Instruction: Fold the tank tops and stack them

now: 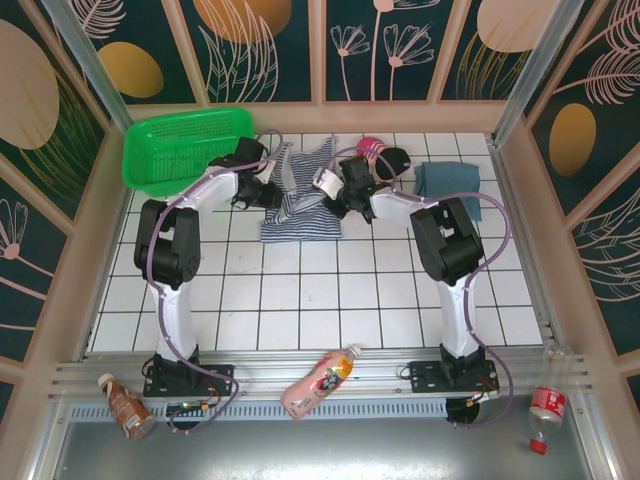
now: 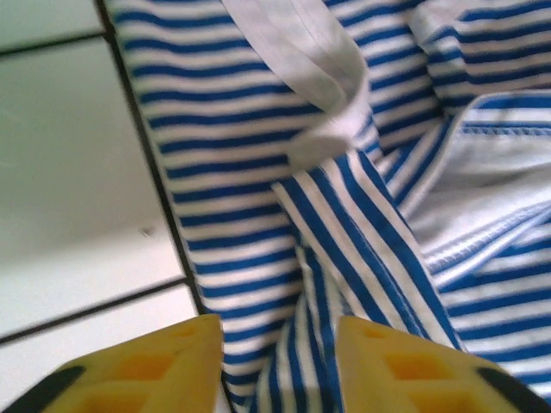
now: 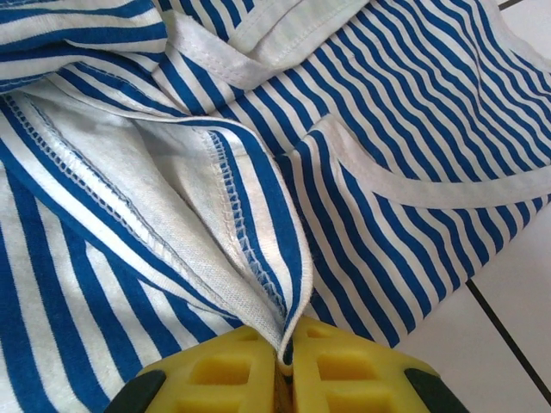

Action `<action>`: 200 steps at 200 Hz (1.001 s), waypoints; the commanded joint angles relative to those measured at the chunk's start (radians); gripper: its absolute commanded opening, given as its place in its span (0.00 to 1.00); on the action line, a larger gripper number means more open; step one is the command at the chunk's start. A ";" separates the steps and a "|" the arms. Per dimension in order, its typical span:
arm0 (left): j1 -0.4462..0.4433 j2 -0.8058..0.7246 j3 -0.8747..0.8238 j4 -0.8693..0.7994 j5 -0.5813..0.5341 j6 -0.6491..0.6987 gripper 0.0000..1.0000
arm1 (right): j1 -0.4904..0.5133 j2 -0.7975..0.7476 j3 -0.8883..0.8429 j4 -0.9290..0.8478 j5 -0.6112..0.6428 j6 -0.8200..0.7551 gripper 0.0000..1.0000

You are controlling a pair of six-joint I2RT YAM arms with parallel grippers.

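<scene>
The striped tank top (image 1: 300, 222) lies rumpled on the white tiles at the back middle, and its navy-and-white cloth (image 2: 232, 146) spreads under my left wrist. My left gripper (image 1: 272, 192) hovers over its left side. Its yellow fingers (image 2: 164, 366) stand apart, and a raised fold of striped cloth runs loosely between them. My right gripper (image 3: 288, 340) is shut on a stitched hem of the striped top (image 3: 405, 112), pinching a lifted fold at the top's right side (image 1: 328, 203). The blue-grey tank top (image 1: 448, 185) lies folded at the back right.
A green basket (image 1: 185, 145) sits at the back left corner. A small pink-and-black cap (image 1: 378, 150) lies behind the right gripper. Bottles (image 1: 320, 385) rest on the near rail. Patterned walls close in the table on three sides.
</scene>
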State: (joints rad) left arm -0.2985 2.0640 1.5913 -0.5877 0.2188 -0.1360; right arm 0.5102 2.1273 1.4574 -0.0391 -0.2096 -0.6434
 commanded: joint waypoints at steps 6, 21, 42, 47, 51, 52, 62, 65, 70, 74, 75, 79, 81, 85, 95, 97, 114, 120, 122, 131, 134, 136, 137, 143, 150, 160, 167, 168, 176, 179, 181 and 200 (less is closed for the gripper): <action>-0.048 -0.086 -0.056 0.000 0.083 -0.088 0.51 | -0.002 -0.037 -0.010 -0.022 -0.027 0.020 0.11; -0.062 -0.079 -0.069 -0.012 0.053 -0.107 0.52 | -0.002 -0.037 -0.015 -0.028 -0.024 0.014 0.11; -0.064 -0.041 -0.067 -0.015 0.030 -0.112 0.52 | -0.004 -0.040 -0.015 -0.031 -0.024 0.012 0.11; -0.066 -0.035 -0.061 -0.008 0.034 -0.113 0.52 | -0.003 -0.041 -0.015 -0.031 -0.024 0.011 0.11; -0.068 -0.030 -0.056 -0.003 0.033 -0.114 0.52 | -0.004 -0.041 -0.015 -0.031 -0.024 0.012 0.11; -0.068 -0.029 -0.055 -0.001 0.033 -0.113 0.52 | -0.004 -0.040 -0.015 -0.031 -0.024 0.012 0.11; -0.070 -0.012 -0.039 -0.001 0.026 -0.113 0.52 | -0.003 -0.041 -0.014 -0.035 -0.021 0.011 0.11; -0.070 -0.005 -0.035 -0.002 0.023 -0.115 0.51 | -0.004 -0.041 -0.014 -0.036 -0.020 0.011 0.11; -0.070 0.005 -0.028 -0.006 0.019 -0.116 0.51 | -0.004 -0.040 -0.013 -0.039 -0.020 0.012 0.11; -0.070 0.013 -0.025 -0.009 0.018 -0.115 0.51 | -0.004 -0.040 -0.012 -0.041 -0.020 0.013 0.11; -0.070 0.014 -0.025 -0.010 0.018 -0.116 0.51 | -0.004 -0.040 -0.012 -0.041 -0.020 0.012 0.11; -0.070 0.021 -0.024 -0.013 0.019 -0.116 0.50 | -0.004 -0.041 -0.012 -0.043 -0.020 0.013 0.11; -0.070 0.023 -0.024 -0.014 0.018 -0.117 0.50 | -0.004 -0.041 -0.012 -0.044 -0.020 0.012 0.11; -0.070 0.028 -0.024 -0.016 0.017 -0.116 0.49 | -0.004 -0.042 -0.012 -0.046 -0.019 0.013 0.11; -0.070 0.034 -0.026 -0.024 0.006 -0.113 0.45 | -0.005 -0.044 -0.014 -0.046 -0.015 0.012 0.11; -0.070 0.034 -0.026 -0.025 0.002 -0.111 0.44 | -0.005 -0.045 -0.014 -0.046 -0.014 0.010 0.11; -0.070 0.035 -0.024 -0.036 -0.039 -0.098 0.35 | -0.006 -0.045 -0.016 -0.048 -0.016 0.010 0.11; -0.070 0.036 -0.018 -0.040 -0.046 -0.092 0.31 | -0.006 -0.045 -0.013 -0.051 -0.017 0.011 0.11; -0.070 0.036 -0.016 -0.040 -0.048 -0.091 0.30 | -0.007 -0.046 -0.013 -0.051 -0.017 0.011 0.11; -0.070 0.039 -0.008 -0.035 -0.045 -0.089 0.23 | -0.007 -0.045 -0.012 -0.051 -0.020 0.013 0.11; -0.070 0.041 -0.005 -0.033 -0.043 -0.089 0.22 | -0.006 -0.046 -0.012 -0.051 -0.022 0.014 0.11; -0.070 0.043 -0.003 -0.032 -0.041 -0.088 0.20 | -0.006 -0.046 -0.011 -0.051 -0.022 0.016 0.11; -0.070 0.043 -0.002 -0.031 -0.041 -0.088 0.20 | -0.006 -0.045 -0.012 -0.051 -0.022 0.016 0.11; -0.070 0.047 0.006 -0.027 -0.039 -0.088 0.17 | -0.006 -0.045 -0.012 -0.050 -0.024 0.016 0.11; -0.070 0.056 0.019 -0.026 -0.040 -0.085 0.14 | -0.006 -0.046 -0.015 -0.052 -0.026 0.016 0.11; -0.069 0.069 0.041 -0.031 -0.047 -0.082 0.08 | -0.006 -0.051 -0.020 -0.052 -0.028 0.017 0.11; -0.067 0.080 0.059 -0.037 -0.050 -0.078 0.05 | -0.006 -0.053 -0.024 -0.051 -0.028 0.017 0.11; -0.067 0.082 0.061 -0.038 -0.051 -0.078 0.04 | -0.006 -0.055 -0.025 -0.051 -0.029 0.017 0.11; -0.065 0.091 0.080 -0.047 -0.058 -0.073 0.00 | -0.005 -0.059 -0.029 -0.051 -0.028 0.017 0.11; -0.064 0.094 0.088 -0.051 -0.060 -0.070 0.00 | -0.005 -0.061 -0.030 -0.052 -0.027 0.016 0.11; -0.064 0.094 0.092 -0.053 -0.061 -0.069 0.00 | -0.007 -0.062 -0.031 -0.053 -0.027 0.016 0.11; -0.052 0.103 0.128 -0.078 -0.076 -0.057 0.00 | -0.006 -0.073 -0.041 -0.059 -0.024 0.012 0.10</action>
State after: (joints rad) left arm -0.3702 2.1426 1.6657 -0.6109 0.1741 -0.2199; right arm 0.5102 2.1120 1.4368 -0.0757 -0.2119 -0.6437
